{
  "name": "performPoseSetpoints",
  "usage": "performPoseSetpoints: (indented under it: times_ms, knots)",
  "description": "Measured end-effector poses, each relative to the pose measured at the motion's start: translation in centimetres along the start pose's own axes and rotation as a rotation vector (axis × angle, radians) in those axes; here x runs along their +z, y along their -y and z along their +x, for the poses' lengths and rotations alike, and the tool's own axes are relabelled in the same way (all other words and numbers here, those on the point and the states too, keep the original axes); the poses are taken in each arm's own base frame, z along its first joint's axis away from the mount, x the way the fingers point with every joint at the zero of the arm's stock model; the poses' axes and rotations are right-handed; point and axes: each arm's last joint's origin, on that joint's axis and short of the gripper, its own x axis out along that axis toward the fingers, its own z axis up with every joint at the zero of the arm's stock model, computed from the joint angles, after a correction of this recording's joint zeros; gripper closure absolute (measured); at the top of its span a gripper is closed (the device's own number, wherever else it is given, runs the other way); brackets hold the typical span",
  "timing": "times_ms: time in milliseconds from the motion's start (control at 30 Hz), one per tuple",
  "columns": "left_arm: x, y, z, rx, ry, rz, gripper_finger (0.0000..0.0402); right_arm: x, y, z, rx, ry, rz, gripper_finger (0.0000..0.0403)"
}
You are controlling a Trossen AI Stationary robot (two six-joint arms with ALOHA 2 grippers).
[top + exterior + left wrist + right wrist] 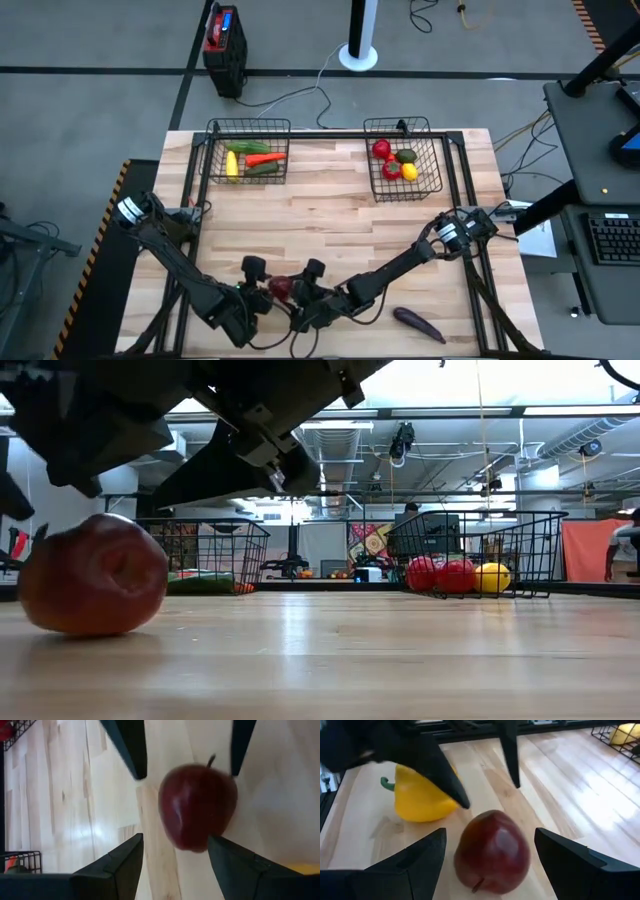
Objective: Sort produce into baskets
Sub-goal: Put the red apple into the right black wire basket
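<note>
1. Left gripper [268, 283]: fingers spread, not clamped. The dark red apple [281, 288] lies on the table [330, 215] between them, at the fingertips.
2. Right gripper [305, 285]: fingers spread wide, facing the left gripper. The same apple lies between its fingertips, untouched.
3. Yellow pepper [422, 799]: on the table just beyond the apple, under the left gripper.
4. Purple eggplant [418, 323]: on the table beside the right arm.
5. Both baskets [249, 150] [404, 157]: well ahead of the grippers, each holding produce.

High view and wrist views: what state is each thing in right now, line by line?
Red apple: on the table, between both claws, not lifted.
Left claw: open around the apple.
Right claw: open around the apple.
Yellow pepper: loose on table.
Eggplant: loose on table.
Left basket: holds vegetables.
Right basket: holds fruit.
</note>
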Motion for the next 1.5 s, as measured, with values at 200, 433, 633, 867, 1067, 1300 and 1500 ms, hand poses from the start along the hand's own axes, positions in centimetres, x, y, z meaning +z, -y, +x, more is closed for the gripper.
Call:
performPoseSetpoints:
  times_ms: [200, 433, 633, 867, 1067, 1300, 1500]
  knots:
    - [-0.5, 0.0, 0.5, 0.014, -0.006, 0.003, 0.0198, 0.1, 0.4, 0.4, 0.042, -0.025, -0.007, 0.0108]
    - [-0.3, -0.1, 0.4, 0.016, 0.002, -0.002, 0.0198, 0.3, 1.0, 0.9, 0.075, -0.050, 0.010, 0.0108]
    - [-0.3, -0.1, 0.7, 0.021, -0.002, -0.005, 0.0198, 0.3, 1.1, 1.0, 0.087, -0.059, 0.019, 0.0108]
    - [-0.3, -0.1, 0.7, 0.021, 0.000, -0.010, 0.0198, 0.7, 1.3, 1.3, 0.084, -0.033, 0.040, 0.0108]
    - [-0.2, -0.1, 0.7, 0.020, 0.002, -0.018, 0.0198, 0.8, 2.3, 1.9, 0.107, -0.101, 0.098, 0.0077]
    - [-0.2, -0.1, 0.7, 0.018, 0.007, -0.024, 0.0198, 0.8, 2.2, 1.9, 0.135, -0.114, 0.086, 0.0049]
    - [0.0, 0.0, 0.8, 0.019, 0.024, -0.035, 0.0198, 0.3, 2.4, 2.0, 0.129, -0.127, 0.062, 0.0050]
